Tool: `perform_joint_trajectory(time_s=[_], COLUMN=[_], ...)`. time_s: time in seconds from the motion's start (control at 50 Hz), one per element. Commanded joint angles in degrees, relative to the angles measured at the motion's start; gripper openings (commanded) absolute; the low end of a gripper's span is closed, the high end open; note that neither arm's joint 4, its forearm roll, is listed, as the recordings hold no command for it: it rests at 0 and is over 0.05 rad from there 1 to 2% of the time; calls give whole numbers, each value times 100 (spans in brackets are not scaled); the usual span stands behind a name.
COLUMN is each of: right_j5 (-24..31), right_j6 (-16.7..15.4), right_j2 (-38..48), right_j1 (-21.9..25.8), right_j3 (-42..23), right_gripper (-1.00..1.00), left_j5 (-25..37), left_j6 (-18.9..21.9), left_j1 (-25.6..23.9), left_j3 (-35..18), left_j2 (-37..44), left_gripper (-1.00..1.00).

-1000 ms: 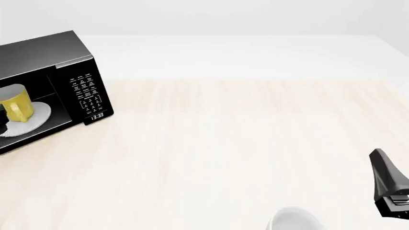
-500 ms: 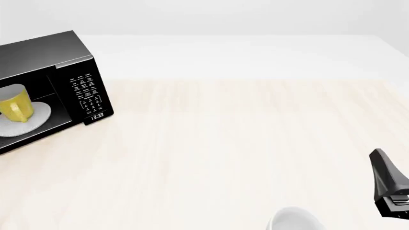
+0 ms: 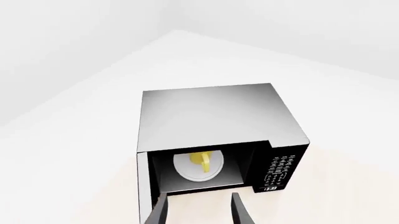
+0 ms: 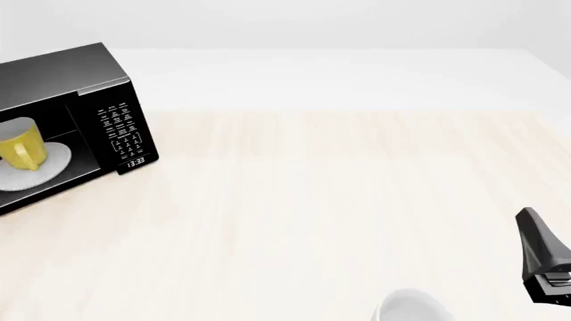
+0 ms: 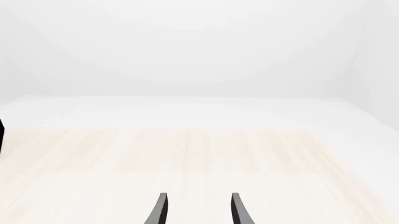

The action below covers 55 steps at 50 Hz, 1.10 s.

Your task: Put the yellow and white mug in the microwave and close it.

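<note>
Front view: the large black boxy microwave (image 4: 67, 124) stands at the far left of the pale wood-grain table (image 4: 339, 200), its cavity open toward the arms and its white-marked keypad panel (image 4: 123, 130) with a digital clock display (image 4: 136, 162) at the right of the opening. The small yellow mug with a white inside (image 4: 21, 145) stands upright on the white round turntable plate (image 4: 40, 167) inside the cavity, loop handle facing outward. A plain white-grey cup (image 4: 408, 306) sits at the near edge, just left of the right gripper (image 4: 544, 261).

Left wrist view: the left gripper (image 3: 198, 210) hangs in front of the microwave opening, fingers parted, nothing between them. The door (image 3: 145, 186) is swung open.

Right wrist view: the right gripper's fingers are spread apart and empty above bare table.
</note>
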Motion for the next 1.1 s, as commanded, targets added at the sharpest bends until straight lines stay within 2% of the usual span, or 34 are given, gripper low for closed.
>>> perform_joint_trajectory(time_s=[0.02, 0.1, 0.18, 0.26, 0.5, 0.62, 0.74, 0.84, 1.1], right_j5=[3, 3, 3, 3, 3, 3, 3, 3, 3], right_j6=[3, 3, 3, 3, 3, 3, 3, 3, 3], right_j2=[-8, -8, -8, -8, -8, -8, -8, -8, -8], right_j1=[-8, -8, -8, -8, -8, -8, -8, -8, -8], right_j3=[5, 5, 5, 5, 5, 5, 5, 5, 5], right_gripper=[100, 100, 100, 100, 100, 100, 100, 100, 100], left_j5=[163, 178, 178, 198, 98, 39, 71, 73, 224], left_j6=[-181, -192, -143, -166, 95, 182, 100, 15, -163], left_j1=[374, 532, 1025, 1262, 2053, 2339, 2488, 2834, 3130], left_j3=[-256, -279, -388, -440, -464, -416, -442, -448, -516], left_j2=[56, 97, 140, 233, 504, 607, 744, 761, 1108], left_gripper=[100, 100, 100, 100, 100, 100, 100, 100, 100])
